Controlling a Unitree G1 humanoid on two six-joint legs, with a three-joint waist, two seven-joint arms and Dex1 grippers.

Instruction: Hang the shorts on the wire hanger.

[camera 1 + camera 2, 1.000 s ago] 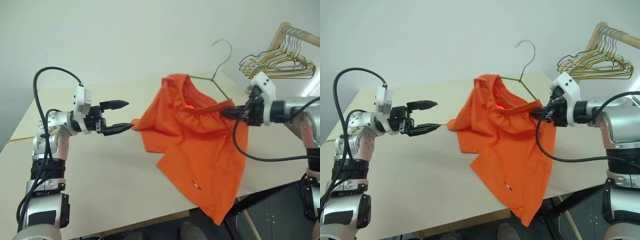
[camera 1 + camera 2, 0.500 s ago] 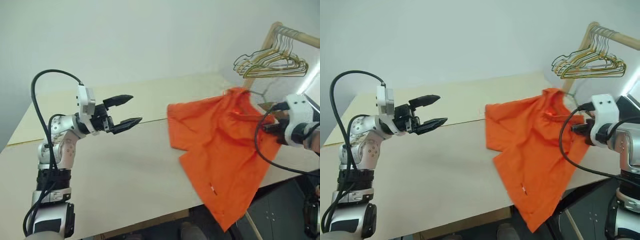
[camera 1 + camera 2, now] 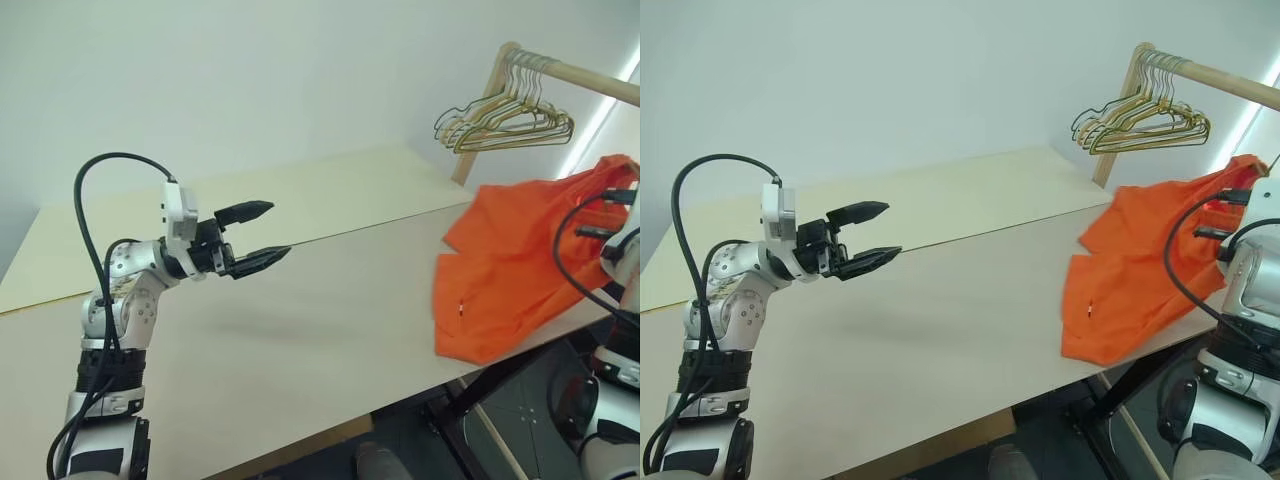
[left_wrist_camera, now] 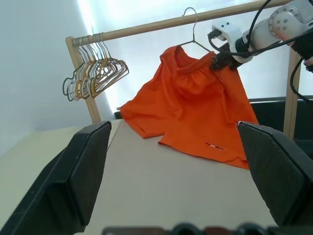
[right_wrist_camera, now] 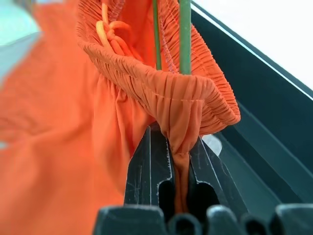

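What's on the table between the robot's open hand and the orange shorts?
Nothing: in the left eye view, only bare table stretches from the open left hand across to the shorts.

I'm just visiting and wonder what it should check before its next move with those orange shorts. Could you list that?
1. Right fingers pinch the shorts at the waistband: ok.
2. Hanger sits inside the waistband: ok.
3. Hook on the wooden rail: cannot tell.
4. Left fingers open and free: ok.
5. Shorts clear of the table: not ok, legs drape on its edge.
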